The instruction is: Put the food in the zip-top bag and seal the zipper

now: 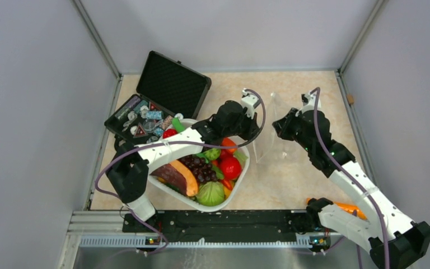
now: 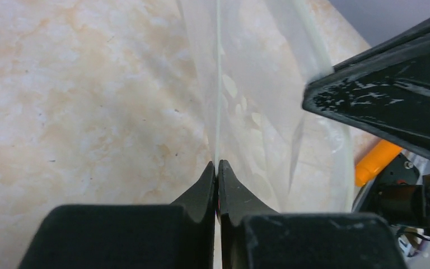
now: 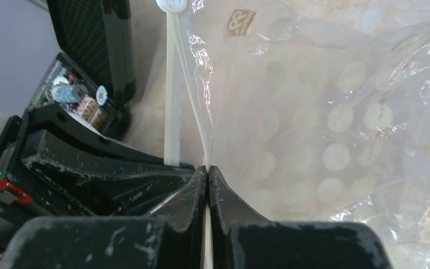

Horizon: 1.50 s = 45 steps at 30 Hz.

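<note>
The clear zip-top bag (image 1: 267, 133) is held up off the table between my two grippers, right of the white basket. My left gripper (image 1: 256, 133) is shut on one lip of the bag's mouth; its wrist view shows the thin zipper strip (image 2: 218, 84) running into the closed jaws (image 2: 217, 163). My right gripper (image 1: 277, 126) is shut on the other lip (image 3: 208, 167), with the pale zipper strip (image 3: 172, 89) beside it and the crinkly bag (image 3: 325, 112) to its right. The food lies in the basket: a red tomato (image 1: 230, 167), a small green piece (image 1: 211, 153) and a green pod (image 1: 178, 124).
The white basket (image 1: 241, 176) also holds a papaya slice (image 1: 183, 176), dark grapes (image 1: 201, 167) and a green cabbage-like piece (image 1: 210, 193). An open black case (image 1: 168, 89) stands at the back left. An orange carrot-like piece (image 1: 347, 207) lies by the right arm's base.
</note>
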Each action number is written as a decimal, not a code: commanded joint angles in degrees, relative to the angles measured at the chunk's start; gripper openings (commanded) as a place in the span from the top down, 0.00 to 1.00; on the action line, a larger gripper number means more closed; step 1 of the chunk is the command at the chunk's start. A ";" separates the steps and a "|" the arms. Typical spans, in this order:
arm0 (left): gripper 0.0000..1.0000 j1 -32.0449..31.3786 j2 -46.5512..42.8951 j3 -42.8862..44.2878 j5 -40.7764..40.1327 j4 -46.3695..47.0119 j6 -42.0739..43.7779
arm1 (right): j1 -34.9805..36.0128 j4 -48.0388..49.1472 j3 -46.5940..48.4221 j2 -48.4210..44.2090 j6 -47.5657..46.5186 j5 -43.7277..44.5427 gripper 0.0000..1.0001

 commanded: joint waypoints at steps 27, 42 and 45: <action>1.00 -0.35 0.90 2.68 1.81 5.46 -13.13 | 3.07 -0.97 2.66 0.04 2.43 0.77 0.60; 1.00 -0.44 0.16 2.62 3.11 5.73 -13.40 | 5.27 -1.07 1.95 4.43 1.04 7.13 0.70; 1.00 -0.44 -0.28 2.38 2.15 5.09 -13.16 | 5.30 -4.23 2.93 4.49 -0.31 11.75 0.77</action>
